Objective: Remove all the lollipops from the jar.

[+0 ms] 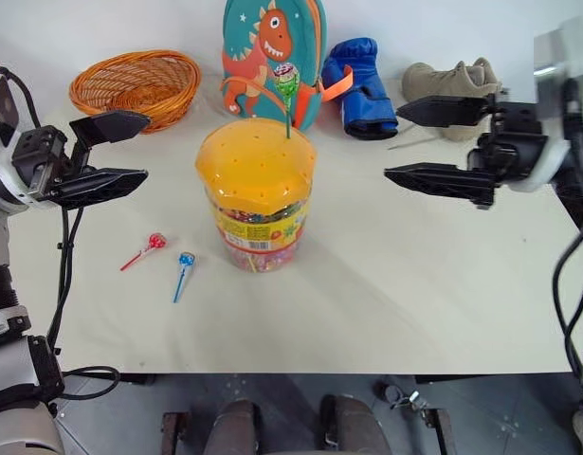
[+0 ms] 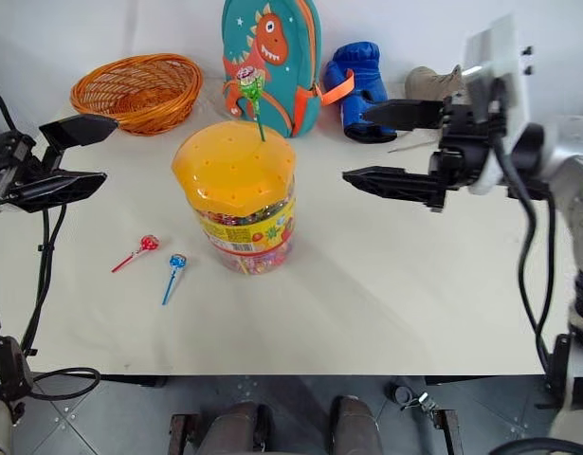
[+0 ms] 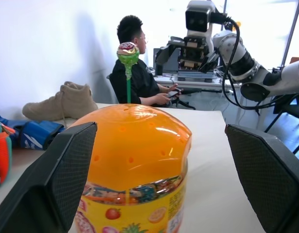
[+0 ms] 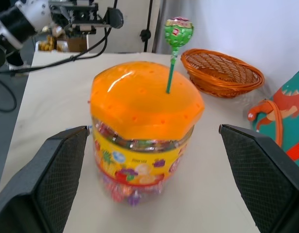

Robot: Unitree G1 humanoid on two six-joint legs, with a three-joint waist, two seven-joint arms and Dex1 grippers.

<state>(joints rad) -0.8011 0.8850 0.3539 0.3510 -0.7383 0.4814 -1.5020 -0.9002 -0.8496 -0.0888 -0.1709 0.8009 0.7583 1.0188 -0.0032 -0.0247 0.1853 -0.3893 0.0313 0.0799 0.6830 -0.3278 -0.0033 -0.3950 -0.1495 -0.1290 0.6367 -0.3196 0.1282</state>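
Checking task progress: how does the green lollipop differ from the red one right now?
The green wrapped lollipop stands upright, its stick in a hole of the clear jar's domed orange lid; the red wrapped lollipop lies flat on the white table, apart from the jar. Both are small, round, on thin sticks.

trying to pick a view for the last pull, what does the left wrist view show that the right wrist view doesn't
Left wrist view alone: a seated person, a tan shoe and the blue boxing glove behind the jar.
Right wrist view alone: the orange basket.
Both: the jar with the green lollipop upright in its orange lid, framed by open black fingers.
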